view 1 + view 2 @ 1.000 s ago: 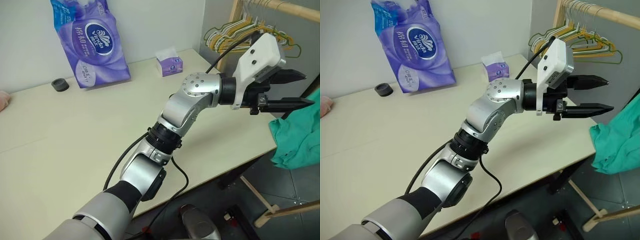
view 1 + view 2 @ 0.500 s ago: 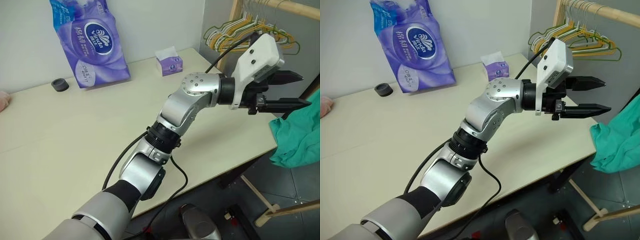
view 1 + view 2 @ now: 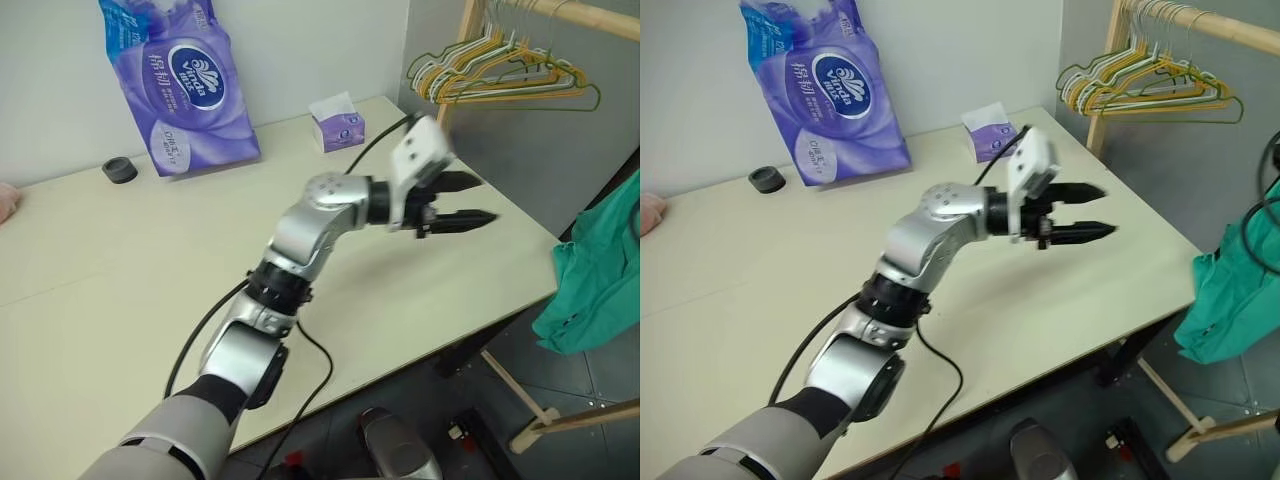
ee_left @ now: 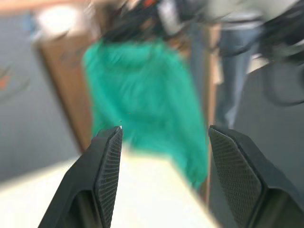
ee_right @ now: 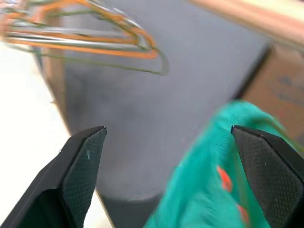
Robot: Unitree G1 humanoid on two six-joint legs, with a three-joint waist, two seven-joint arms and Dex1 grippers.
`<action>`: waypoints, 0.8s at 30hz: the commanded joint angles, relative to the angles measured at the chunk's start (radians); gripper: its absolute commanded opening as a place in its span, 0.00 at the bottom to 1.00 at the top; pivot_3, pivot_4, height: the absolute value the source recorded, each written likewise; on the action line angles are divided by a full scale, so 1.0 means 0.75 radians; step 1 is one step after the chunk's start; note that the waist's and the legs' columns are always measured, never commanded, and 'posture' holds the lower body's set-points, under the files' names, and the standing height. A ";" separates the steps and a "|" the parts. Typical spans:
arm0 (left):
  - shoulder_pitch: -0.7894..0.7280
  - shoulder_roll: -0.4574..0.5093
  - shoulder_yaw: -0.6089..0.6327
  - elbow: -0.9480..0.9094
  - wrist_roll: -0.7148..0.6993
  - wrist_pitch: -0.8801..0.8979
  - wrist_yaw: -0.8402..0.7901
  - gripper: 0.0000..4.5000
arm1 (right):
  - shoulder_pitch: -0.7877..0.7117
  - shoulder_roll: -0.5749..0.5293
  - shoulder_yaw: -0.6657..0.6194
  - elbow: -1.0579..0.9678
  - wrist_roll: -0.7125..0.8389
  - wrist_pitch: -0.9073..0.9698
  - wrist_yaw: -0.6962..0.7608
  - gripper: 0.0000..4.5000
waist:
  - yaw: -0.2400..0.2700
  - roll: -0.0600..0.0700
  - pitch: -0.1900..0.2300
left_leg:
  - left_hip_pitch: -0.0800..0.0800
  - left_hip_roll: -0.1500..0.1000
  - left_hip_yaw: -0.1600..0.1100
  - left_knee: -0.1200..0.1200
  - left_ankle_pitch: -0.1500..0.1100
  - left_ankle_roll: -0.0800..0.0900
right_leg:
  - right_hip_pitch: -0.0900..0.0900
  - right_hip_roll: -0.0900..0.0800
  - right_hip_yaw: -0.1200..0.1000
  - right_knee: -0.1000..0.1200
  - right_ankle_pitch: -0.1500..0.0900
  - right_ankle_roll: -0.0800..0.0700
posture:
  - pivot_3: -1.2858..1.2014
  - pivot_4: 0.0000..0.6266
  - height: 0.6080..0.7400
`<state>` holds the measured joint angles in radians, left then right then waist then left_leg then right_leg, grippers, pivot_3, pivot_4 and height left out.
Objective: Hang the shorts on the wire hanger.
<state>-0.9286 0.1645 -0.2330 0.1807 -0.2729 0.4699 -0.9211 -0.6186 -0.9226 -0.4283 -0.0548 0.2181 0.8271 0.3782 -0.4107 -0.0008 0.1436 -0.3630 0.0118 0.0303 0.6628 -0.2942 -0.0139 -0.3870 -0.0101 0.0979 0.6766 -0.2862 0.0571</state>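
The teal-green shorts (image 3: 592,290) hang past the table's right edge, their top cut off by the picture's edge, so what holds them cannot be seen. Wire hangers are in view on the rack. My left gripper (image 3: 487,199) hovers over the table's right part and points toward the shorts, a good way short of them. Its fingers (image 4: 110,156) are open and empty, with the shorts (image 4: 142,95) beyond them. My right gripper (image 5: 168,128) is wide open and empty, and the shorts (image 5: 213,190) with an orange tag lie just beyond it.
A wooden rack (image 3: 470,40) at the back right carries bunched yellow, white and green hangers (image 3: 500,75). On the cream table (image 3: 120,280) stand a purple tissue pack (image 3: 180,85), a small tissue box (image 3: 337,125) and a black ring (image 3: 120,170). A pink cloth (image 3: 6,200) sits at the left edge.
My left arm has pulled back from beside the rack, down and toward the middle of the table, its gripper still open. The shorts hang about where they were.
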 commanded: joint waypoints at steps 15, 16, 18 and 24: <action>0.928 0.117 0.599 -0.521 0.385 -0.052 1.123 0.67 | 0.354 0.729 0.654 -0.202 -0.001 -0.624 0.171 1.00 | 0.157 -0.031 -0.015 | -0.002 -0.002 -0.013 0.004 -0.001 0.001 | -0.002 -0.011 -0.013 0.004 0.005 -0.009 | 0.45 0.14 1.00; 0.977 0.110 0.608 -0.553 0.402 -0.052 1.155 0.67 | 0.349 0.763 0.675 -0.152 -0.022 -0.667 0.159 1.00 | 0.182 -0.032 -0.016 | -0.003 -0.002 -0.015 0.005 -0.001 0.001 | -0.002 -0.011 -0.014 0.004 0.006 -0.009 | 0.46 0.14 1.00; 1.055 0.095 0.609 -0.596 0.420 -0.049 1.193 0.67 | 0.346 0.823 0.716 -0.053 -0.075 -0.770 0.134 1.00 | 0.232 -0.035 -0.017 | -0.003 -0.002 -0.017 0.005 -0.001 0.001 | -0.003 -0.012 -0.016 0.004 0.007 -0.011 | 0.47 0.14 1.00; 1.086 0.036 0.609 -0.586 0.411 -0.053 1.251 0.67 | 0.308 0.926 0.736 0.150 -0.050 -0.889 0.205 1.00 | 0.357 -0.038 -0.019 | -0.007 -0.004 -0.028 0.006 0.000 0.001 | -0.001 -0.013 -0.034 0.004 0.010 -0.016 | 0.49 0.13 1.00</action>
<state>-0.0950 0.1921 0.2243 -0.2254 0.0339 0.4506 0.0064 -0.3579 -0.2289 0.1416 0.0510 0.1749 0.2014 0.5252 -0.1427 -0.0291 0.1292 -0.3681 0.0094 0.0092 0.6677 -0.2945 -0.0130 -0.3875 -0.0195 0.0720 0.6795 -0.2785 0.0444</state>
